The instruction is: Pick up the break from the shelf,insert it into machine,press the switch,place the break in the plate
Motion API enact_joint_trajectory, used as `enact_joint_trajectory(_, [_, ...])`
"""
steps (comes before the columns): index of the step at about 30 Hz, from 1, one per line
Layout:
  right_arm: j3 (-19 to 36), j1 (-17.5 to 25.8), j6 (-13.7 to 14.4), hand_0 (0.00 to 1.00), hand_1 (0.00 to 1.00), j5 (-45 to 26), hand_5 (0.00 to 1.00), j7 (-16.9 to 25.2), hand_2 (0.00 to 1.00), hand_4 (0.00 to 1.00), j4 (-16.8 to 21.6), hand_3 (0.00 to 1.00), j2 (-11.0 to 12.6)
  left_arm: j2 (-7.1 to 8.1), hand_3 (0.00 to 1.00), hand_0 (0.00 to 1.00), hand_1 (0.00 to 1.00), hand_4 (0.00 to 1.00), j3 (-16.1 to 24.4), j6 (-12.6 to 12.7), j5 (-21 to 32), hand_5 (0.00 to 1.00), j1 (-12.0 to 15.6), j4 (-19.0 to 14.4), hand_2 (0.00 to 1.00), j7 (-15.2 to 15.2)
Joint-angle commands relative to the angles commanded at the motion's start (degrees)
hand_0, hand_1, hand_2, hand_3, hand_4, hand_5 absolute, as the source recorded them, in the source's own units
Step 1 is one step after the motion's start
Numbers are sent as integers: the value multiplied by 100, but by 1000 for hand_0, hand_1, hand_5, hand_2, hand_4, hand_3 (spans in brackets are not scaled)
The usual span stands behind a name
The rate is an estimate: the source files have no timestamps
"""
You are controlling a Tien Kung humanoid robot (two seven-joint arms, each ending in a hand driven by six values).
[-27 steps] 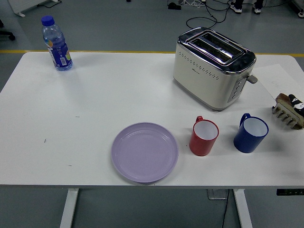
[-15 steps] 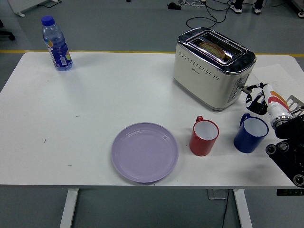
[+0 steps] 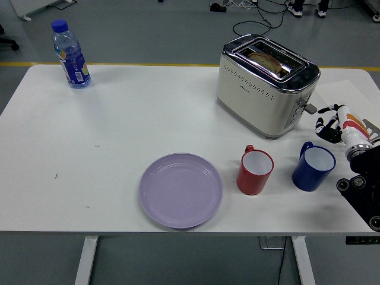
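Right hand (image 3: 333, 122) just right of toaster (image 3: 266, 84), fingers (image 3: 325, 110) loosely spread, holding nothing, apart from lever. Bread (image 3: 265, 60) in toaster slot. Plate (image 3: 181, 189) near-centre on bench (image 3: 119, 130)

**Surfaces on my table**

The table (image 3: 148, 119) in front of me is a smooth, matt white top. The toaster (image 3: 265, 86) has a glossy cream body that looks like enamelled metal or plastic, capped with bright chrome that mirrors the room; the bread (image 3: 265, 60) in its slot shows a rough brown crust. The plate (image 3: 181, 190) is smooth lilac with a soft sheen. The red cup (image 3: 255, 171) and blue cup (image 3: 313, 168) shine like glazed ware, white inside. The bottle (image 3: 70, 55) is clear plastic with a glossy blue label. My right hand (image 3: 335, 123) is hard black and white plastic.
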State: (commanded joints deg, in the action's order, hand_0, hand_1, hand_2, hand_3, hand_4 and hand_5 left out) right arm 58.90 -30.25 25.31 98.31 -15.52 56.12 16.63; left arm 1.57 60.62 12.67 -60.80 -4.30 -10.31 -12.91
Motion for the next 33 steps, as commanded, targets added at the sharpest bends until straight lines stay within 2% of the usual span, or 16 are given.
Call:
enact_joint_trajectory(9, [705,118,53,113,72,179,197,-95,240,499,-9,645,101,1,501,630,519,287,3,-6,-16,871,4,0,492,-5])
enact_joint_trajectory(10, [756,130,54,138,96,180,196,-93,270,501,-1,671,110,0,502,630,519,288,4,-6,-20,873,4,0,492,-6])
enact_joint_trajectory(15, [993,264,-21,138,96,-157,196,-62,270,501,181,671,181,-3,502,630,519,288,-3,-9,-22,873,5,0,492,-8])
enact_joint_trajectory(16, [1032,300,-48,274,226,-300,316,-38,371,591,243,780,193,-3,502,630,519,286,-6,-10,-19,873,4,0,493,-7])
enact_joint_trajectory(21, [1165,434,-132,274,226,-1026,316,133,371,591,553,780,225,-5,502,630,519,286,-17,-15,-13,873,-1,0,493,-8])
enact_joint_trajectory(22, [1181,450,-137,532,518,-1130,438,171,645,683,601,871,229,-5,502,630,519,284,-21,-17,-11,871,-2,0,494,-8])
enact_joint_trajectory(27, [1249,508,-177,532,518,-1826,438,426,645,683,895,871,251,-8,502,630,519,284,-39,-25,-5,871,-2,0,494,-10])
enact_joint_trajectory(28, [1253,512,-177,716,695,-1940,454,475,821,693,977,881,257,-10,502,630,520,286,-43,-26,-1,872,0,0,497,-11])
enact_joint_trajectory(33, [1215,504,-149,716,695,-2145,454,552,821,693,1261,881,286,-16,502,630,520,286,-46,-31,-5,872,13,0,497,-17])
